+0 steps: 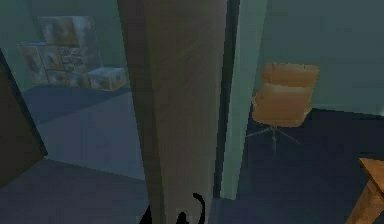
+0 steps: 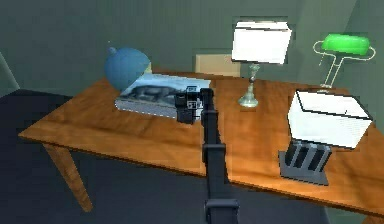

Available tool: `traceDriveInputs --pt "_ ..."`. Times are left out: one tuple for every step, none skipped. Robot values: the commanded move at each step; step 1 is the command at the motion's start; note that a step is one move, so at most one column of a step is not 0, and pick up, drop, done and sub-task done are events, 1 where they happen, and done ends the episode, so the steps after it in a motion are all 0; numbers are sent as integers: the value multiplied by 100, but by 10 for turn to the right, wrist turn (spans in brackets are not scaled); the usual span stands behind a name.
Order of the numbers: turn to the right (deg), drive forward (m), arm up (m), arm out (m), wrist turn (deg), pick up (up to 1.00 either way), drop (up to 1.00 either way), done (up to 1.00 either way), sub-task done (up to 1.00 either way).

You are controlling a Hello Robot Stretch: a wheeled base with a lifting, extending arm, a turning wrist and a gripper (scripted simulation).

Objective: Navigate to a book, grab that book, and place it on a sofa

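1. **Step in hand: the grab.** My arm (image 2: 213, 160) reaches out over the table (image 2: 90, 122). My fingers (image 2: 182, 101) stand at the right end of the book (image 2: 150, 92), as the arm side view shows it.
2. **The book.** It lies flat on the table toward the far edge, just beside a blue ball (image 2: 122, 65) and well apart from the green lamp (image 2: 345, 45).
3. **State of the fingers.** The book rests on the table right at them. I cannot tell whether they grasp it, touch it or only stand near it.
4. **Next move, as I judge it.** I should make the hold sure, then raise the arm until the book hangs clear of the table, and only then draw it in. The white lamp (image 2: 258, 45) stands near the arm's right, so a sideways sweep could knock it. A straight lift seems safest.
5. **Way out.** In the forward view a post (image 1: 185, 100) rises close ahead, with a chair (image 1: 285, 92) to its right and boxes (image 1: 65, 55) to its left. The base will likely have to back off or turn before it can drive off to find a sofa.
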Motion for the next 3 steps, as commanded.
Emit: traceDriveInputs --pt "0 0 18 0 0 0 0 0 0" --pt "0 0 0 0 -450 0 0 0 0" --pt "0 0 0 0 -450 0 0 0 0"
